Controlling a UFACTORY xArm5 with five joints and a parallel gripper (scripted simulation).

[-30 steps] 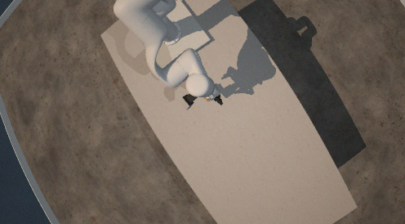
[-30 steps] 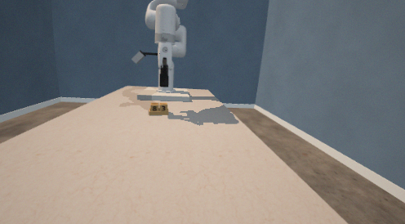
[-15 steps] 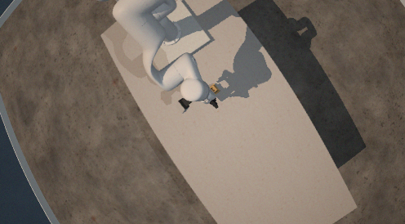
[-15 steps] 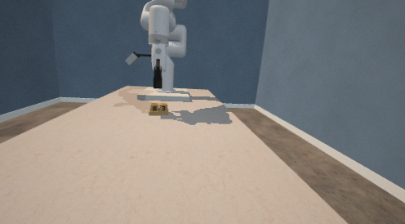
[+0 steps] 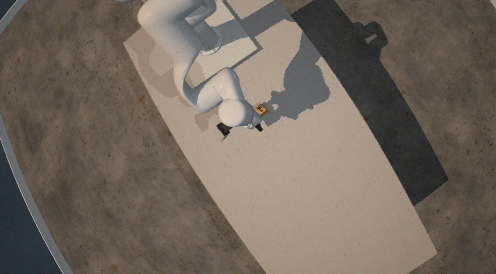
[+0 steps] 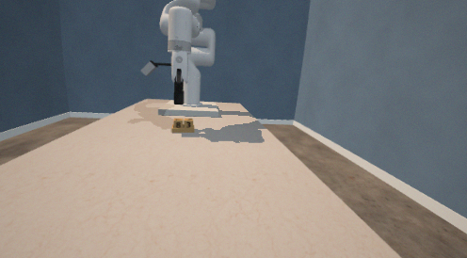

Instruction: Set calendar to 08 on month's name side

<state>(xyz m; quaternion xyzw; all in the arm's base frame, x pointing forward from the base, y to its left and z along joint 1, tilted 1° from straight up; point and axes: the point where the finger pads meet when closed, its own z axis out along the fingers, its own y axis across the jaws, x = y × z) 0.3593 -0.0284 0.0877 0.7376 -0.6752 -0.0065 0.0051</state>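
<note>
The calendar is a small wooden tray [image 6: 183,129] lying flat on the table, with two cubes side by side in it. Their front faces seem to read 8 and 3, but they are too small to be sure. In the overhead view only a corner of the tray [image 5: 261,109] shows beside my wrist. My gripper [image 6: 178,101] hangs well above the table, in front of the tray and apart from it, pointing down. Its fingers stand about half open with nothing between them. From above, the dark gripper parts [image 5: 240,127] stick out from under the white wrist.
The arm's base stands on a pale square plate [image 6: 188,111] at the far end of the long table [image 6: 198,187]. A small grey box [image 6: 150,68] sticks out from the arm on a thin rod. The table drops to brown floor on both long sides.
</note>
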